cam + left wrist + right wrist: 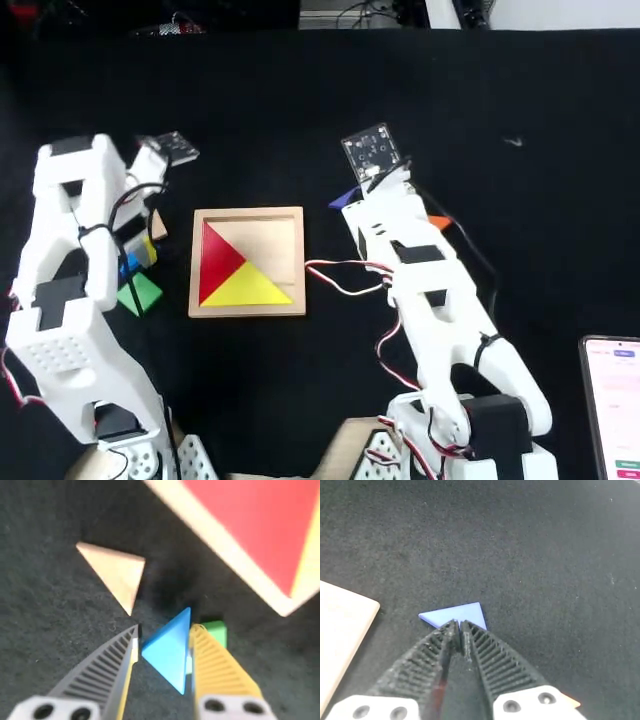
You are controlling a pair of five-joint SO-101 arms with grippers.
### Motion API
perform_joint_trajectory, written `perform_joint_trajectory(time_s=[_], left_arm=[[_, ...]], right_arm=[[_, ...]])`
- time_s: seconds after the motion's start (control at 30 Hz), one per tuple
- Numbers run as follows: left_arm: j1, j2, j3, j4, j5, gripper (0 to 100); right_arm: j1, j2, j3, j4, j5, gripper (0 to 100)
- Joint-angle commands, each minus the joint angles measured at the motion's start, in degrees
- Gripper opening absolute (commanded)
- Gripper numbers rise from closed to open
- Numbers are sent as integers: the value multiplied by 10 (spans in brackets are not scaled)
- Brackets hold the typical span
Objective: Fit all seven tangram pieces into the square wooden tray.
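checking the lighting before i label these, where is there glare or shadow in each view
High view: the phone screen glows bright at the edge. Left wrist view: a dark shadow falls on the black cloth between the wooden triangle and the blue triangle at the left gripper. Right wrist view: the cloth around the purple triangle is evenly lit.

Left arm (75,300): white blocky shells, black motor blocks at the joints, a grid of small holes on one panel.
Right arm (430,300): the same white shells and black motor blocks.
Cables: red-and-white wires (340,275) and a thin black lead (470,248) on the right arm.
Wrist board (372,148): small, black, square, with pale dots.
Left gripper (165,630): one ribbed grey finger (105,665) edged in yellow, one ribbed yellow finger (217,665); white bases with round screw holes.
Right gripper (459,625): two ribbed black fingers (490,655); white bases with screw holes.
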Motion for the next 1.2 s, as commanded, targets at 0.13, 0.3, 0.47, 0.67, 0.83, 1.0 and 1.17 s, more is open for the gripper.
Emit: perform_joint_trajectory(time_s=[0.13,0.3,0.47,0.67,0.83,1.0,1.17], left_arm=[[117,-11,-157,142,-8,127],[199,-5,-138,149,-46,127],[242,-10,-32,93,-43,127],[247,-11,80,-62,10,131],[246,-11,76,-79,12,172],[220,-11,61,-74,11,227],[199,-57,49,-22,11,227]], right_arm=[[-5,-18,-5,-13,-1,12],[11,-19,-11,-14,-3,12],[23,-19,-7,-36,-5,12],[23,-19,-7,-36,-5,12],[24,-19,-7,-36,-5,12],[23,-19,-7,-37,-4,12],[22,-18,-7,-37,-4,12]])
